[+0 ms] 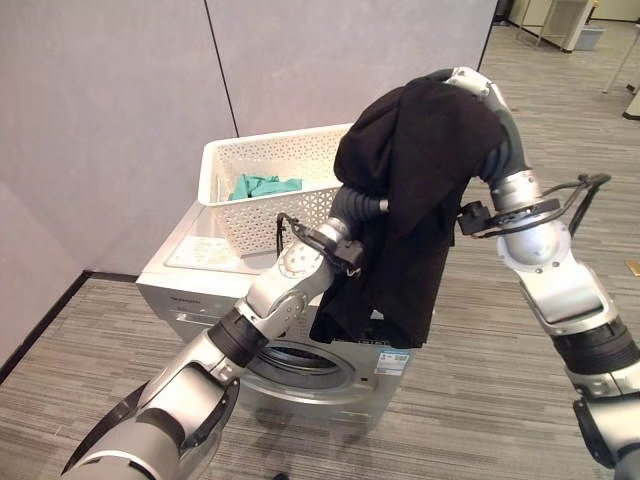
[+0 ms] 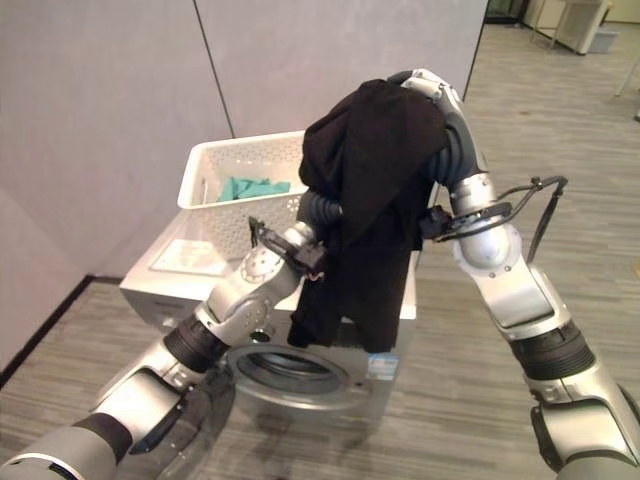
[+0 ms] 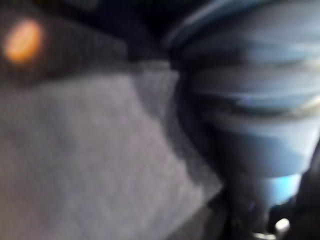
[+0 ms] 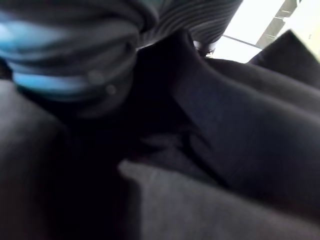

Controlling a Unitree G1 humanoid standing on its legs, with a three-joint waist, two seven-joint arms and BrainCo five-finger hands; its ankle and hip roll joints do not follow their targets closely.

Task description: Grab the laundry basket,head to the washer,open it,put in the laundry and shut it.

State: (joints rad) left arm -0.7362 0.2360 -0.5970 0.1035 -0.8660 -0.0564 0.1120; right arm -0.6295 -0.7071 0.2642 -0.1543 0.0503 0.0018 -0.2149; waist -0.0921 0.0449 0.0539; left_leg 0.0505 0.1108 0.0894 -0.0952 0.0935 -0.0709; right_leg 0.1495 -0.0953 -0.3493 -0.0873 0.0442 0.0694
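Two pieces of laundry can be made out. A black garment (image 1: pixel 415 190) is draped over both raised arms, hanging down in front of the washer (image 1: pixel 200 290). A green cloth (image 1: pixel 262 185) lies in the white laundry basket (image 1: pixel 225 215), which is set on top of the washer against the grey wall (image 1: pixel 110 110).

The fetching of the basket and the walk to the washer can be judged done, since the basket stands on the machine. The round door (image 1: pixel 300 365) on the washer's front is partly hidden by the left arm and the hanging garment, so whether it is open or closed cannot be told. The loading is judged to be under way: the black garment is out of the basket but not yet in the drum, and the green cloth has not been taken out.

Both hands are partly hidden by the black garment. In the wrist views only dark fabric and ribbed cover are seen, so it cannot be told whether the fingers of either hand are spread or clamped on the fabric.

What is left, by this reading: the black garment is to be put into the drum, the green cloth is to follow, and the door is to be shut.
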